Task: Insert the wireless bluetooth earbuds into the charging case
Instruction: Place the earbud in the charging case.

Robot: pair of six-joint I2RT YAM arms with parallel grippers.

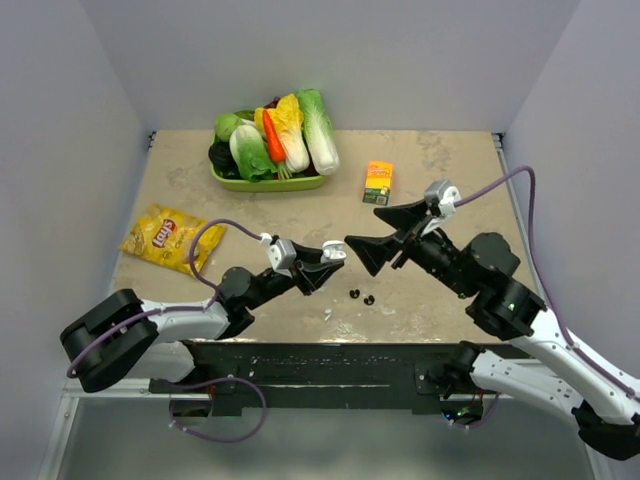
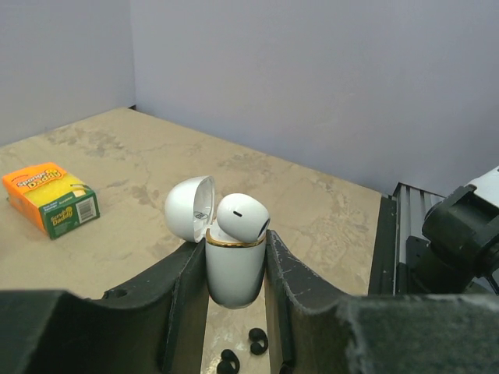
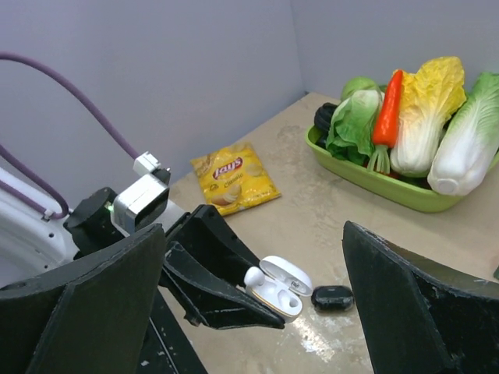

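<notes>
Open table (image 1: 450,185) right of vegetable tray (image 1: 265,184)

Above the black bar (image 1: 330,365), both arms (image 1: 190,318) are black and white with purple cables (image 1: 205,240). The left gripper (image 1: 333,256) and right gripper (image 1: 362,256) are black.

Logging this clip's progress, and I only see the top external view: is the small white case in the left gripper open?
Observer: Yes. In the left wrist view, the rounded white plastic charging case, clamped in the black two-finger left gripper, has its domed lid tipped back.
Operator: Anything inside?
Observer: One smooth white earbud sits in its mouth, poking above a thin gold rim.
Operator: Is the right gripper carrying anything?
Observer: No. The right wrist view shows the black right gripper wide open, holding nothing.
</notes>
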